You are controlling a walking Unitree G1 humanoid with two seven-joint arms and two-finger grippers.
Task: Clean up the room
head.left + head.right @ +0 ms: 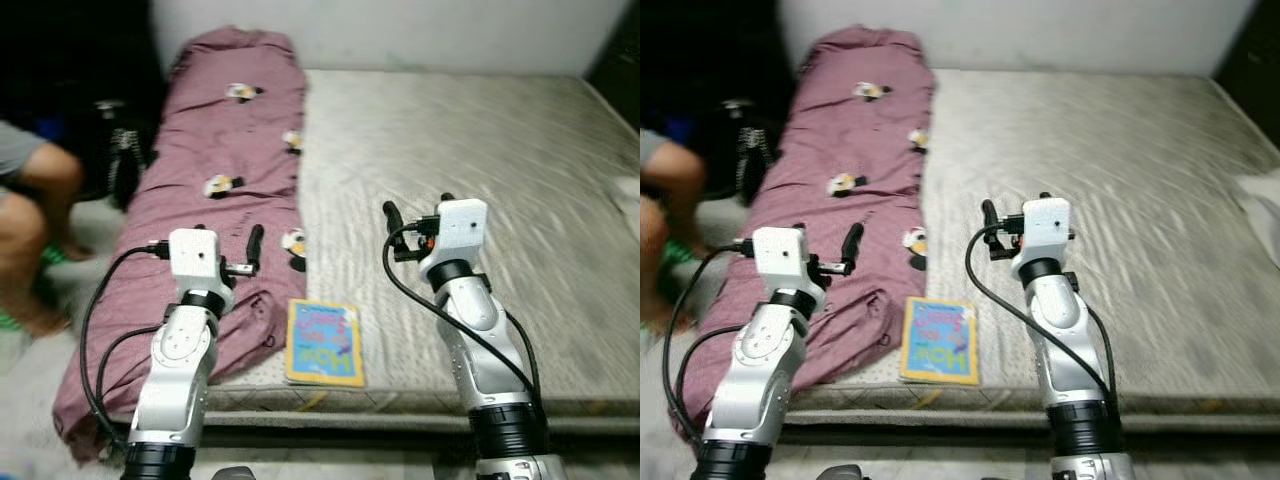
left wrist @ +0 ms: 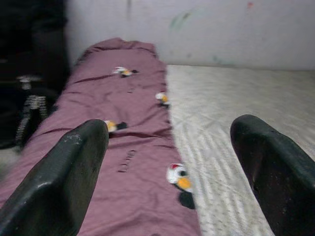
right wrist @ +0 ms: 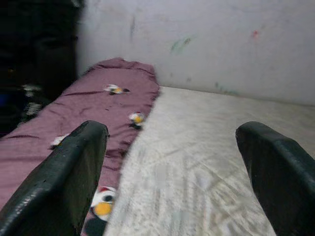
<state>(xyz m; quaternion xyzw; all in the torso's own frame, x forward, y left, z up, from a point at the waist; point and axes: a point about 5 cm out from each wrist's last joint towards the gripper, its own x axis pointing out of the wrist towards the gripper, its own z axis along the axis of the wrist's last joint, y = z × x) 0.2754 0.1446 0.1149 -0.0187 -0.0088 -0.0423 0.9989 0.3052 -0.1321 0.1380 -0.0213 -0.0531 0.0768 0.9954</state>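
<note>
Here I stand at the foot of the bed (image 1: 480,160), a bare grey mattress running away from me to the pale wall (image 3: 206,44). A long mauve blanket (image 1: 225,150) printed with small penguin figures lies along the bed's left side, from the wall end down to the near edge, where it bunches and hangs over the corner. Just beside the blanket's near end, on the bed's front edge, a colourful children's book (image 1: 324,342) lies flat with its cover up, touching the fabric.

My left gripper (image 2: 170,162) is raised over the lower part of the blanket, fingers (image 2: 64,182) spread wide apart and holding nothing; its wrist view looks up the blanket's length toward the wall. My right gripper (image 3: 172,172) is held over the bare mattress, to the right of the blanket and beyond the book, its fingers also wide apart and empty.

Off the bed's left side a person's bare knee and leg (image 1: 35,215) come into view by the floor, near a dark bag. At the bed's far right edge a small white thing (image 1: 628,190) lies; I cannot tell what it is.
</note>
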